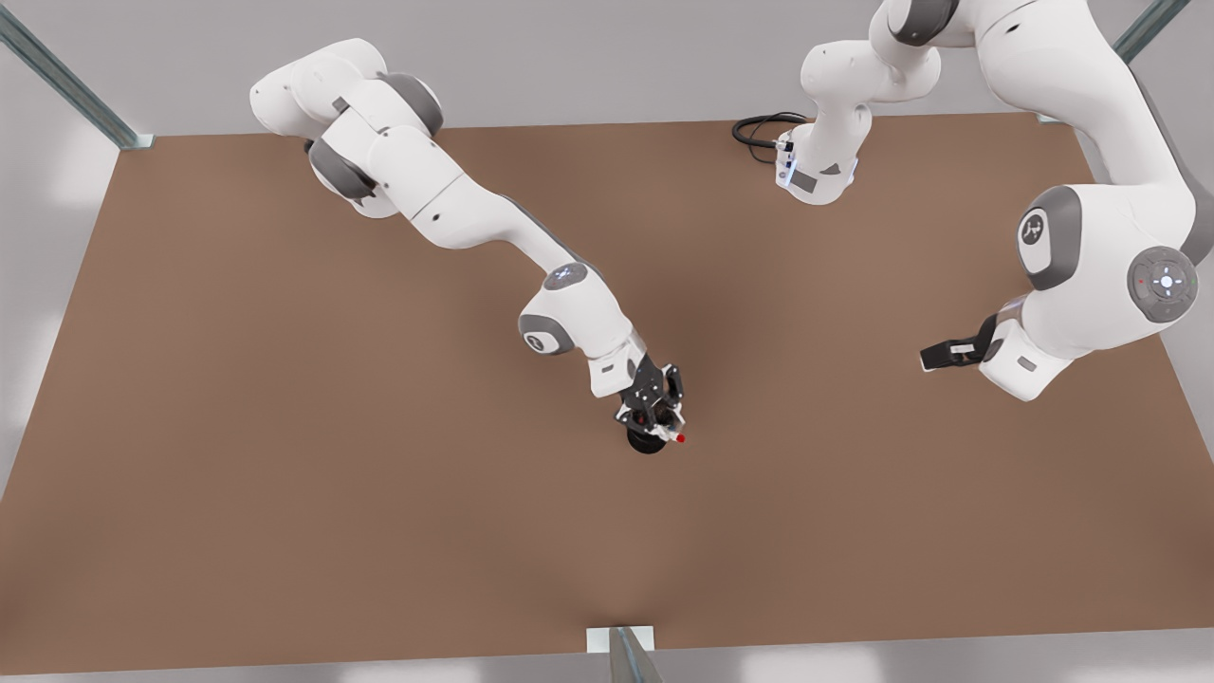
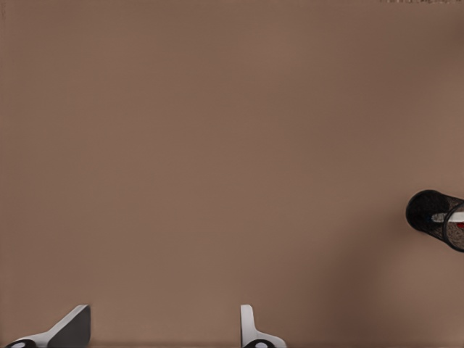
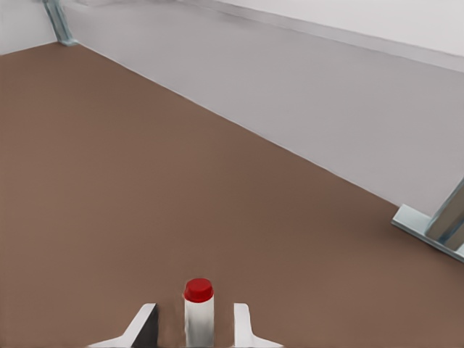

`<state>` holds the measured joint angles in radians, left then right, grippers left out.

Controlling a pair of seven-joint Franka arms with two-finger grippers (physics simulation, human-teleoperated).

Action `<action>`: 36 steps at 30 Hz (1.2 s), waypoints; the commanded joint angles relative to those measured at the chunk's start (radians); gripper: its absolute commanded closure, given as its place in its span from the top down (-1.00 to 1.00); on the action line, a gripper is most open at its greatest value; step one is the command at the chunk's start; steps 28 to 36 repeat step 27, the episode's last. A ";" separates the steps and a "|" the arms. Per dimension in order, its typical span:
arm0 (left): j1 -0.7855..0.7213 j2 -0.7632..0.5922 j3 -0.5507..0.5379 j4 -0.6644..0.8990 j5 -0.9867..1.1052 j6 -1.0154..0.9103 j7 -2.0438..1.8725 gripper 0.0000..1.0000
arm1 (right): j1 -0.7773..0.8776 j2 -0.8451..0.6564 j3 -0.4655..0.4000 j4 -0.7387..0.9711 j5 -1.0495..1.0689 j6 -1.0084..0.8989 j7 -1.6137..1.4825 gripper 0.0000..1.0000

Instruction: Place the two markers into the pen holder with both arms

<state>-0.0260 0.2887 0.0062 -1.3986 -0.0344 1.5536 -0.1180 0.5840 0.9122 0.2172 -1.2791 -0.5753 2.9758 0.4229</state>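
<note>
In the front view my right gripper point(image 1: 661, 420), on the arm from the front view's left, hangs tilted just over the black pen holder point(image 1: 648, 443) at the table's middle. The red-capped marker point(image 3: 198, 312) stands between its fingers point(image 3: 243, 326) with a gap on each side, so the gripper point(image 3: 194, 328) is open. The marker's red end point(image 1: 681, 438) pokes out beside the holder. My left gripper point(image 1: 939, 358) waits at the front view's right, open point(image 2: 163, 330) and holding nothing. From there the pen holder point(image 2: 429, 216) shows with a white barrel in it. The blue-capped marker is hidden.
The brown table point(image 1: 285, 427) is bordered by a grey floor and metal frame posts point(image 1: 621, 655). A black cable point(image 1: 759, 128) loops at the far edge beside an arm base.
</note>
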 commanded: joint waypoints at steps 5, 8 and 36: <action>0.001 -0.002 0.000 0.001 -0.001 0.014 -0.005 1.00 | -0.042 -0.076 0.013 0.044 0.017 -0.236 0.010 1.00; 0.000 -0.003 0.000 0.001 -0.001 0.022 -0.003 1.00 | -0.159 -0.266 0.027 0.096 0.107 -0.730 0.007 1.00; -0.015 0.000 -0.003 0.021 0.007 0.049 0.052 1.00 | -0.552 -0.733 -0.179 -0.172 0.574 -1.290 -0.355 1.00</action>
